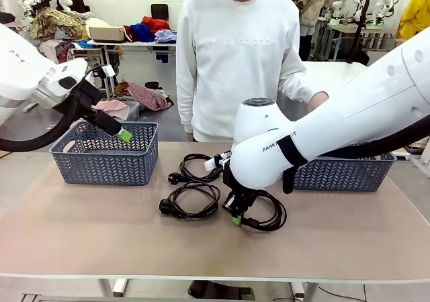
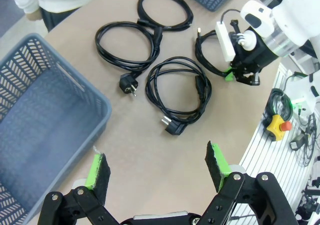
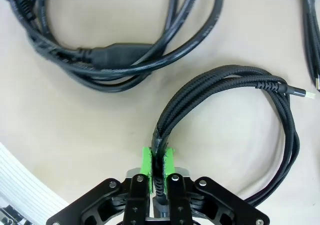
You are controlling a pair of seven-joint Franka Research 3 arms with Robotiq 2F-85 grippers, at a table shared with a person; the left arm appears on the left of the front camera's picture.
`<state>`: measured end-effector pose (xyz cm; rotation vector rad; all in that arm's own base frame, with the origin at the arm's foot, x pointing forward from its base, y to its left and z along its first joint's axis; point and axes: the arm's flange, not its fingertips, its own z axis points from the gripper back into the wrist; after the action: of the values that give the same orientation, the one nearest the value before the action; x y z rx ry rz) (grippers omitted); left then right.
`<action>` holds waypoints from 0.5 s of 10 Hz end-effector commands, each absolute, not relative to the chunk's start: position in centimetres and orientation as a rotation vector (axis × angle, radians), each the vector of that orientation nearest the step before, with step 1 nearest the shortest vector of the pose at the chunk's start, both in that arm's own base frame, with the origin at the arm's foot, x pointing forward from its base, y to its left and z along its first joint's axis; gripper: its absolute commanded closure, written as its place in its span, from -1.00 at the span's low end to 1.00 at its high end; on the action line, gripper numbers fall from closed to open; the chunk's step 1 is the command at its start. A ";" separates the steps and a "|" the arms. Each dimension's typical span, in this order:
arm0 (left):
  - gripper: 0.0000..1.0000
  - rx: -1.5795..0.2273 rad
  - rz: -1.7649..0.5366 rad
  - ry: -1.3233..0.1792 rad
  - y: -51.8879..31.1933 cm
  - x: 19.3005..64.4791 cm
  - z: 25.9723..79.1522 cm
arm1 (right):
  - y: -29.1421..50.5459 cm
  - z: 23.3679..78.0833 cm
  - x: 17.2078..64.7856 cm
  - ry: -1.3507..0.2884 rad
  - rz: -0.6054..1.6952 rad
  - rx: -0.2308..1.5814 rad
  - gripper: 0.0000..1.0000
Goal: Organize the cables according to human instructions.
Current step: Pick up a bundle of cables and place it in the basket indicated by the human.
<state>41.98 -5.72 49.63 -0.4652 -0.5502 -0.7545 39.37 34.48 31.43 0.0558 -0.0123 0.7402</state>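
Observation:
Several coiled black cables lie on the table between two baskets. My right gripper [image 1: 236,216] is down at the table, shut on a bundled stretch of the braided cable [image 3: 226,79] [image 1: 267,213]; the strands run up between its green pads [image 3: 145,161]. The left wrist view shows that right gripper [image 2: 235,76] on the same cable [image 2: 206,55]. Three other cables lie loose: two with round plugs [image 2: 177,91] [image 1: 193,201], and one without. My left gripper [image 2: 157,166] [image 1: 123,134] hangs open and empty above the left basket's edge.
A grey-blue plastic basket [image 1: 104,158] [image 2: 35,130] stands at the table's left, and a second one [image 1: 346,173] at the right behind my right arm. A person in a white sweatshirt [image 1: 235,54] stands at the far side, one hand [image 1: 317,101] near the right basket.

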 end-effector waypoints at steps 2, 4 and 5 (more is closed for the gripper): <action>-1.00 -0.489 -0.769 -0.562 -5.6 41.9 49.5 | 34.1 34.4 37.8 -0.015 0.777 -0.001 1.00; -1.00 -0.489 -0.769 -0.562 -5.6 41.9 49.5 | 33.7 37.5 36.9 -0.013 0.933 -0.016 1.00; -1.00 -0.489 -0.769 -0.562 -5.6 41.9 49.5 | 33.1 39.2 36.5 0.009 1.030 -0.003 1.00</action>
<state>41.98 -5.71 49.63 -0.4652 -0.5501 -0.7543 37.00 34.06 37.35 -0.0139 -0.0070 0.9194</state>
